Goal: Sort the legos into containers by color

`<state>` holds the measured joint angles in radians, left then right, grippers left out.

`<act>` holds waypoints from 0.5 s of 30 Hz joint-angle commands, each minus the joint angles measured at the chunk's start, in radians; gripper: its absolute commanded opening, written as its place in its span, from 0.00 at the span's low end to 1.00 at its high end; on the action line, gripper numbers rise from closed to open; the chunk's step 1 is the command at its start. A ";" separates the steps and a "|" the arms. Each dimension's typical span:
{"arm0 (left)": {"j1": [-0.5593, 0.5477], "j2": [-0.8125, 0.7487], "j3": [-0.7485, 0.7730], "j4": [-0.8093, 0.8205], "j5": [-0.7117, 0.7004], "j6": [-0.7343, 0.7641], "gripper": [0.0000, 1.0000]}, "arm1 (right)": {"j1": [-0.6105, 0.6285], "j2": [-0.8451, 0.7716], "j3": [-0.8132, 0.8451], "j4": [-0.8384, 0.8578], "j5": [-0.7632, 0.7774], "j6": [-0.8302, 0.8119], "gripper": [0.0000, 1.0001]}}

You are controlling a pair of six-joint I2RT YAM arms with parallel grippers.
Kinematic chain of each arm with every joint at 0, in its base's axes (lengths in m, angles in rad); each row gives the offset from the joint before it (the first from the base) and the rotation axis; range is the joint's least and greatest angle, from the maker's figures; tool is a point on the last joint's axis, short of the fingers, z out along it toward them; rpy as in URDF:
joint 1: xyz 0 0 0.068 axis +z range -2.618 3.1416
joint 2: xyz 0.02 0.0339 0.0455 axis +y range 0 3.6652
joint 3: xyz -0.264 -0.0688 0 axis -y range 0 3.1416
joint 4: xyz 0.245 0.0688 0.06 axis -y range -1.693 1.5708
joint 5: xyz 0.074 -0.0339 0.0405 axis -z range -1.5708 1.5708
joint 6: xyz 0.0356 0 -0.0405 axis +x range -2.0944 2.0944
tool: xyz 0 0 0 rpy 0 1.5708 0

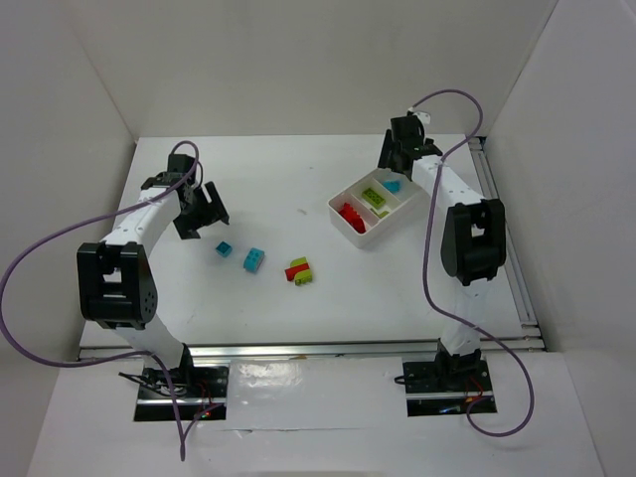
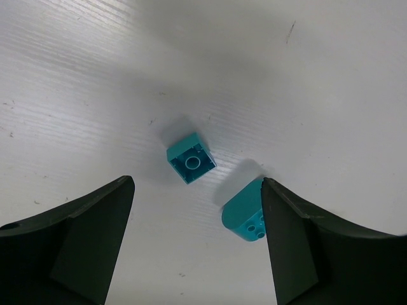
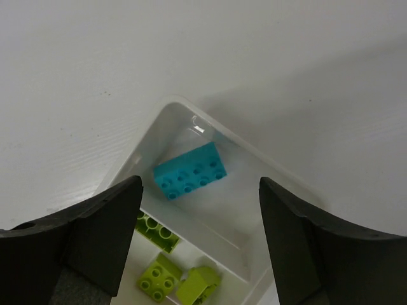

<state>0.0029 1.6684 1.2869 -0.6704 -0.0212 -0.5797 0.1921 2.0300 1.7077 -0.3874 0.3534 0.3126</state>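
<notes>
The white three-compartment tray (image 1: 350,231) sits right of centre. It holds red bricks (image 1: 351,216), lime green bricks (image 1: 375,196) and one cyan brick (image 1: 394,185). In the right wrist view the cyan brick (image 3: 191,170) lies in the end compartment, with lime bricks (image 3: 159,279) in the middle one. My right gripper (image 1: 397,149) hovers open and empty over that end. On the table lie two cyan bricks (image 1: 225,248) (image 1: 254,259) and a red and lime cluster (image 1: 299,270). My left gripper (image 1: 204,211) is open above the small cyan brick (image 2: 191,159); the rounded cyan brick (image 2: 247,213) lies by its right finger (image 2: 305,248).
White walls enclose the table on the left, back and right. A metal rail (image 1: 517,268) runs along the right edge and another along the near edge (image 1: 308,348). Purple cables loop from both arms.
</notes>
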 commanded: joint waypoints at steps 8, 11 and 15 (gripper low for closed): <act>0.006 -0.018 0.034 -0.034 -0.063 -0.002 0.91 | 0.206 -0.180 -0.091 0.111 -0.143 -0.049 0.62; 0.016 0.014 0.034 -0.047 -0.054 -0.002 0.90 | 0.318 -0.142 -0.080 0.090 -0.218 -0.072 0.68; 0.016 0.048 0.011 -0.047 -0.036 0.007 0.90 | 0.420 -0.122 -0.092 0.078 -0.231 -0.063 0.75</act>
<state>0.0120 1.6875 1.2903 -0.6956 -0.0578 -0.5793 0.5777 1.9224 1.6161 -0.3275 0.1680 0.2626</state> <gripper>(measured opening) 0.898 0.737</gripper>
